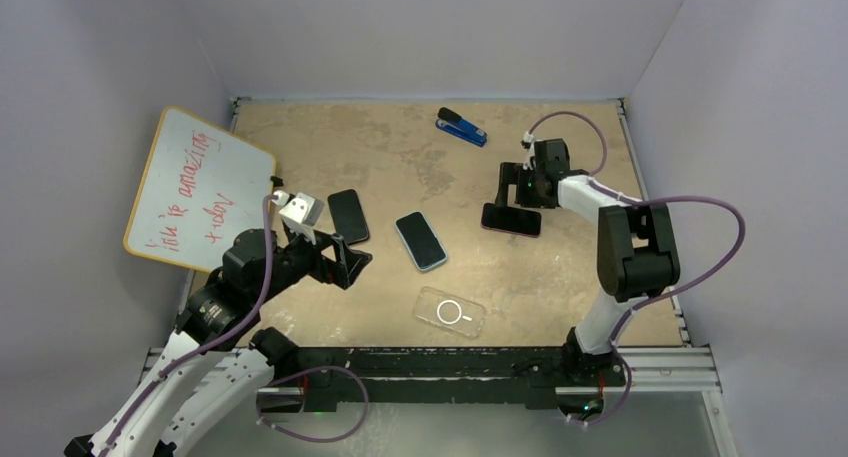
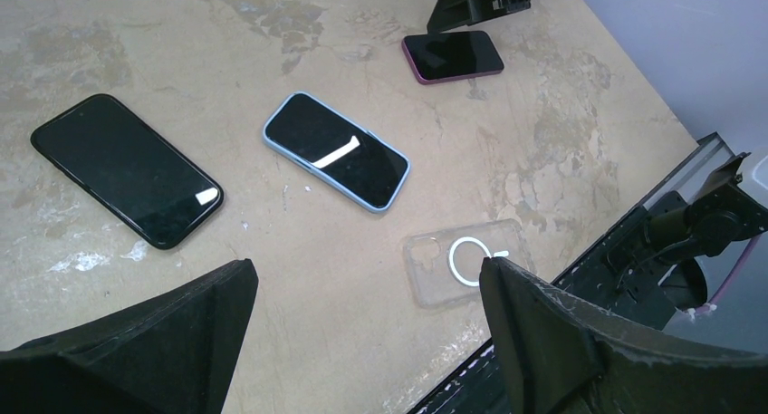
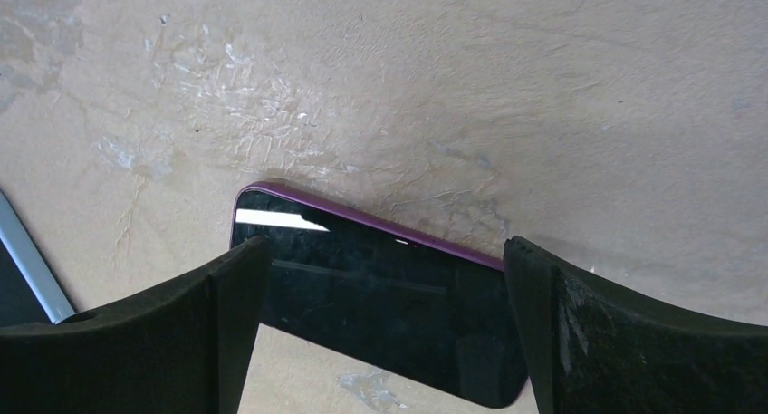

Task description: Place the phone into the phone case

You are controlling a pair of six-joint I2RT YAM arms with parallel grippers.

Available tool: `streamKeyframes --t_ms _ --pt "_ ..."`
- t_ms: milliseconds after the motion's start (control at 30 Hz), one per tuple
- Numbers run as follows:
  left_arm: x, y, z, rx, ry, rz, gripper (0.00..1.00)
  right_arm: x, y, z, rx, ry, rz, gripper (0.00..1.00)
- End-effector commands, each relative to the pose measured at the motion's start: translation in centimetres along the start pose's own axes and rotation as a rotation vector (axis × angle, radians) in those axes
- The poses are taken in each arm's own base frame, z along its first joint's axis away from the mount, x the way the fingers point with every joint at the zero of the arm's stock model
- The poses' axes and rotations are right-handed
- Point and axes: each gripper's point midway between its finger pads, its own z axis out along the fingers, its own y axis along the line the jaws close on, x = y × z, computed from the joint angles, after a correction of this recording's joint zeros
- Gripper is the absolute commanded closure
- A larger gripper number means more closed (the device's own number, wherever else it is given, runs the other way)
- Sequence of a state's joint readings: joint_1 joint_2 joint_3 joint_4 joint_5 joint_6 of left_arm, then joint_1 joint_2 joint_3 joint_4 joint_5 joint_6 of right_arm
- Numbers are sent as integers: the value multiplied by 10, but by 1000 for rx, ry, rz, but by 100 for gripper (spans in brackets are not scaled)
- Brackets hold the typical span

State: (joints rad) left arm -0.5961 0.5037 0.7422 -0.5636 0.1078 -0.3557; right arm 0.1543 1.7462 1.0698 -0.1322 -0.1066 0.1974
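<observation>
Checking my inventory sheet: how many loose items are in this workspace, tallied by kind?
Phones: 3 (black phone, blue-cased phone, purple-cased phone)
Clear case: 1
Stapler: 1
Whiteboard: 1
Total: 6

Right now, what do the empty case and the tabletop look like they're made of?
Tabletop: possibly coated board, matte tan, with pale worn patches and fine cracks. Empty case: probably clear plastic, glossy; the tan surface shows through it, and a white ring sits in its back.
</observation>
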Motion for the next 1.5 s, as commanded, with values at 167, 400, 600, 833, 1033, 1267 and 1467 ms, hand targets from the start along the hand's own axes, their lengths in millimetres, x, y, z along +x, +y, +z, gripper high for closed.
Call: streamKeyframes --t_ms 167,400,600,833,1033,1267,1467 --pt "-5 1 2 -5 -20 3 1 10 10 0 -94 52 -48 1" --pt "-6 1 0 -6 -28 3 1 46 12 -22 -118 146 -54 1" --pt "-6 1 1 -8 -25 3 1 70 20 -39 -162 184 -25 2" --pt "-4 2 3 -12 -16 2 1 61 21 -55 -98 94 -37 4" --pt "-4 5 3 -27 -12 -4 1 43 26 -50 2 31 -170 2" --pt "5 19 7 -129 46 -88 1 34 33 -33 41 39 -309 1" --pt "33 8 27 -90 196 -193 3 39 32 -18 19 100 -393 1"
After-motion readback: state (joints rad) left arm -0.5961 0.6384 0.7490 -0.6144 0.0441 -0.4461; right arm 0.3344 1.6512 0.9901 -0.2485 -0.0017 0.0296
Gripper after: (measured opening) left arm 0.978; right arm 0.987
